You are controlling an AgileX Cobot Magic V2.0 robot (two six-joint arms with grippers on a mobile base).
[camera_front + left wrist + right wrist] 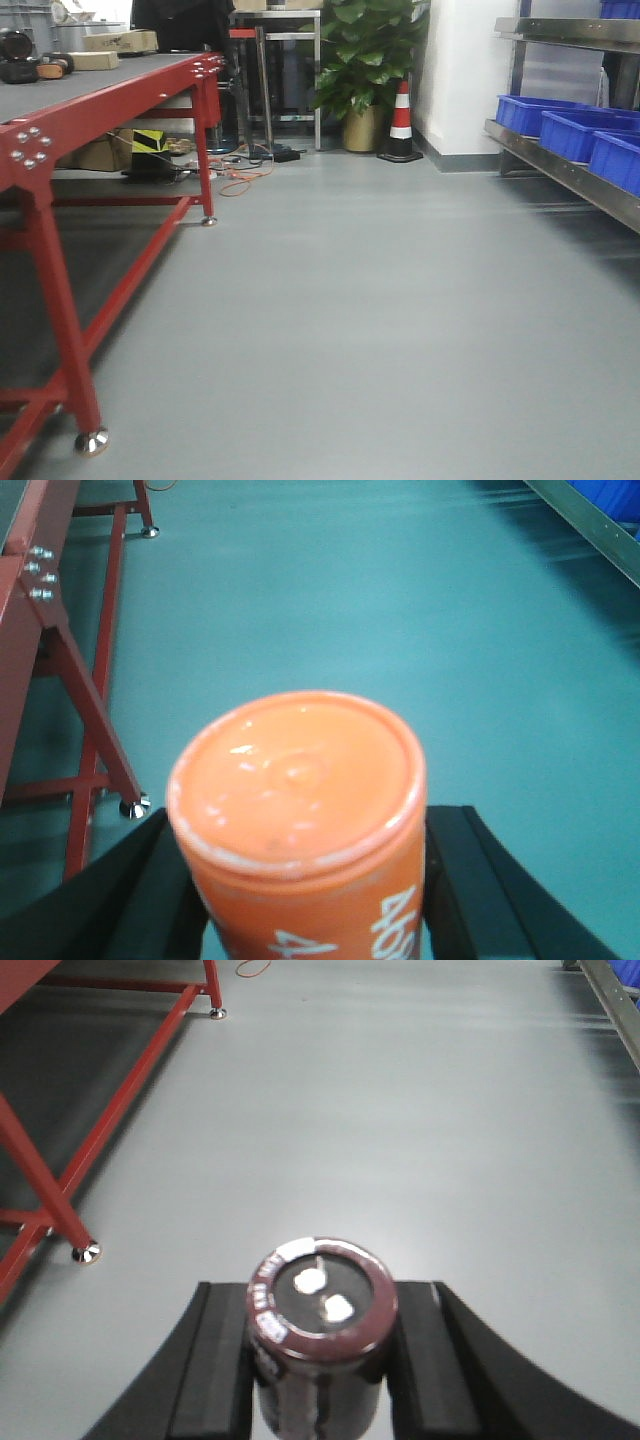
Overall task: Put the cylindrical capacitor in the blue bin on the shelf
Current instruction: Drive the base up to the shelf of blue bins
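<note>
Pinching the cylindrical capacitor (320,1325) upright between its jaws, the right gripper (320,1370) hangs above the grey floor (400,1110). The left gripper (300,890) clamps an orange cylinder (297,780). The shelf (560,167) with blue bins (575,135) stands off to the right.

The table (100,85) stands left, the shelf (560,165) with bins (575,135) right, plant (365,50) and cone (401,125) behind.

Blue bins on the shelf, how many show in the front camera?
4. Three blue bins sit in a row on the shelf's lower tier: far, middle, near. A fourth peeks in on the upper tier, top right. More may lie past the right edge.
</note>
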